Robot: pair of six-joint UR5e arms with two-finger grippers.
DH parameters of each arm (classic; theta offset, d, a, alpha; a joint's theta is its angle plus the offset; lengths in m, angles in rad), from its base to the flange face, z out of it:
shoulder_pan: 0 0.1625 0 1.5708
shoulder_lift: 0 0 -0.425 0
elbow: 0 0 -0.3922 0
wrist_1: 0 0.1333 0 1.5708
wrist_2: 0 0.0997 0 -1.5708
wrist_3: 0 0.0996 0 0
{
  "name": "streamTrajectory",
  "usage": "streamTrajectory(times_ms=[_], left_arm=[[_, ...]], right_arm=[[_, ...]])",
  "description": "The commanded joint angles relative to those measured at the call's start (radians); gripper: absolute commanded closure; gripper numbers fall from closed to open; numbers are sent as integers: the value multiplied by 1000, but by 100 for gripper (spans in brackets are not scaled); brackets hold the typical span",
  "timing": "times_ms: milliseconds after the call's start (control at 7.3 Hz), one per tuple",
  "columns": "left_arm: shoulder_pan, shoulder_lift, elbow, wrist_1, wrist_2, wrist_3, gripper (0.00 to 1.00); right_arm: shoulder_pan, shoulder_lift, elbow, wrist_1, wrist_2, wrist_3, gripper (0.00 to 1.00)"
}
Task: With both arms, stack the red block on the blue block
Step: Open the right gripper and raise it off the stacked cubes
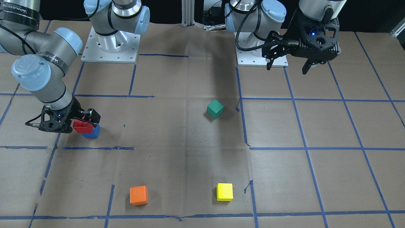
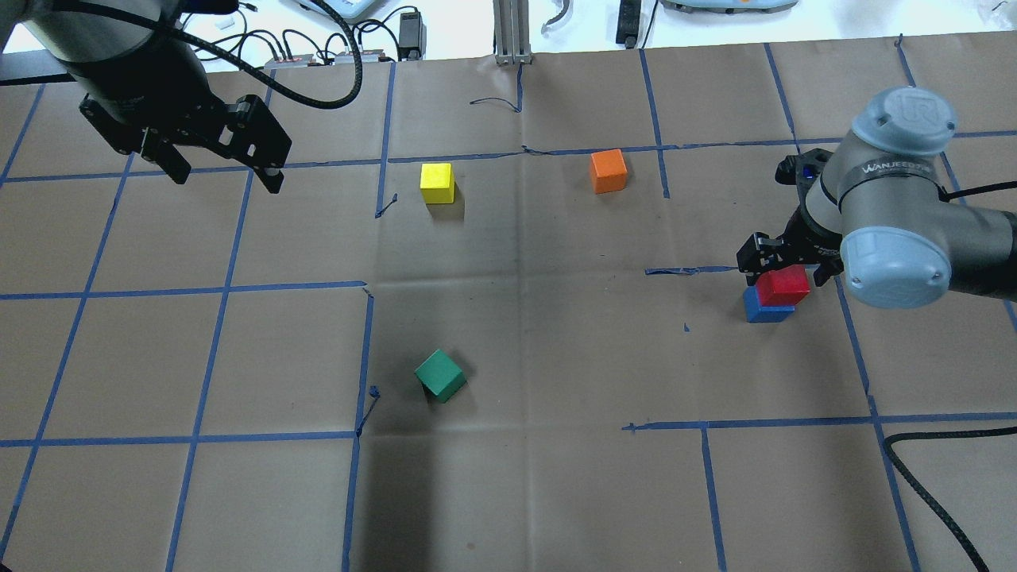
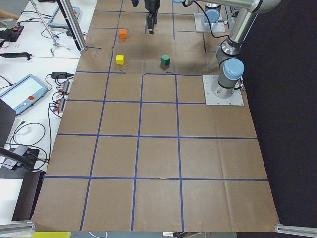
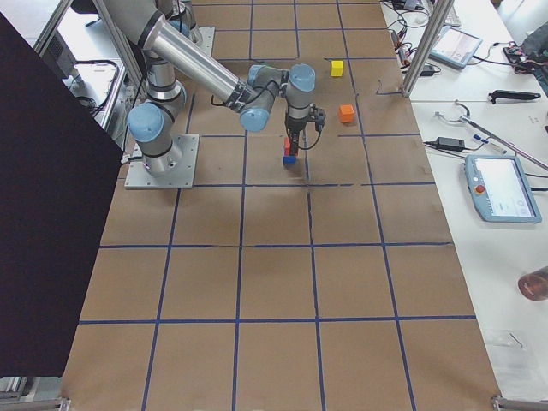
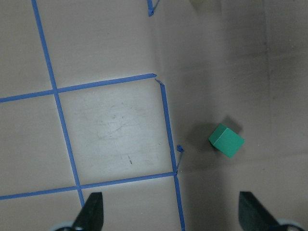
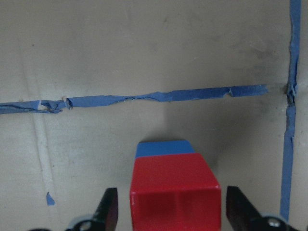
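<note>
The red block sits on top of the blue block, slightly offset, at the table's right side; the stack also shows in the front view, red on blue. My right gripper is low over the stack. In the right wrist view its fingers stand on either side of the red block with small gaps, so it is open. The blue block peeks out behind. My left gripper is open and empty, high over the far left.
A green cube lies near the middle. A yellow cube and an orange cube lie toward the far side. The green cube also shows in the left wrist view. Blue tape lines grid the brown paper.
</note>
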Motion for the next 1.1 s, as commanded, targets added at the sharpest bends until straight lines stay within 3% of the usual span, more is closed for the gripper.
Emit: streamTrajectory(times_ms=[0, 274, 685, 958], left_arm=[[-1, 1, -9, 13, 3, 0, 0], [-1, 13, -11, -10, 5, -9, 0], [-3, 9, -11, -17, 0, -23, 0], [-3, 12, -11, -14, -6, -20, 0]], right_arm=[[2, -39, -14, 2, -7, 0, 0], [3, -126, -46, 164, -12, 0, 0], [44, -204, -219, 465, 5, 15, 0], [171, -252, -309, 528, -10, 67, 0]])
